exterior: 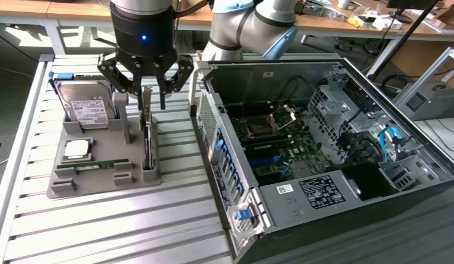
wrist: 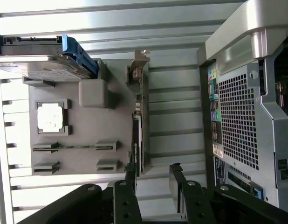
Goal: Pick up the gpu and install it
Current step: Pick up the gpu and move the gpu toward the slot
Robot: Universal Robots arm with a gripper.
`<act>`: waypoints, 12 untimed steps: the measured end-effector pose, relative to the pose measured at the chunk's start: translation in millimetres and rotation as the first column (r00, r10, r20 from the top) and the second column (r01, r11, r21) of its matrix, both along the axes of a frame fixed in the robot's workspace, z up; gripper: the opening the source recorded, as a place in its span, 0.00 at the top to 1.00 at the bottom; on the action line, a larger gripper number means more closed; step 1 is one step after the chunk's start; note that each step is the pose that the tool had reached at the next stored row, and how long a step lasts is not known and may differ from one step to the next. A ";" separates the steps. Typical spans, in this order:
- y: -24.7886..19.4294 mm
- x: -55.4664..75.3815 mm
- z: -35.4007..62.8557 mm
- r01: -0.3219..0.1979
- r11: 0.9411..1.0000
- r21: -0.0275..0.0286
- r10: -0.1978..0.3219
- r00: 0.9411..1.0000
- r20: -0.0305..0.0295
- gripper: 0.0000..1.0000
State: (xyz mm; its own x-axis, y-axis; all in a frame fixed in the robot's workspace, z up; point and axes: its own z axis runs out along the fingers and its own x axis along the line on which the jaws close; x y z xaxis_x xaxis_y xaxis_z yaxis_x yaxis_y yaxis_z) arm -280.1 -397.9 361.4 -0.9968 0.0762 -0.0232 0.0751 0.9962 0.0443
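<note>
Your gripper (exterior: 149,100) hangs with its fingers apart and nothing between them, right over the gpu (exterior: 148,137). The card stands on edge in its slot of the gray tray (exterior: 102,184), just below the fingertips. From the wrist view you can see it lies closer to one finger (wrist: 130,182) than to the other. The hard drive (exterior: 84,104) sits on the tray to one side of the gripper. The open computer case (exterior: 322,187) lies on the other side.
</note>
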 end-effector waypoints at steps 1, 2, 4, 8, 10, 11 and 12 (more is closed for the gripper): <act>0.0 0.0 -0.5 0.000 1.000 0.000 0.000 1.000 0.000 0.58; 0.0 0.0 -1.2 0.000 1.000 0.000 0.000 1.000 0.000 0.58; 0.0 0.0 -2.3 0.000 1.000 0.000 0.000 1.000 0.000 0.58; 0.0 0.0 -4.7 0.000 1.000 0.000 0.000 1.000 0.000 0.58; 0.0 0.0 -5.6 0.000 1.000 0.000 0.000 1.000 0.000 0.58; 0.0 0.0 -6.1 0.000 1.000 0.000 0.000 1.000 0.000 0.58; 0.0 0.0 -6.5 0.000 1.000 0.000 0.000 1.000 0.000 0.58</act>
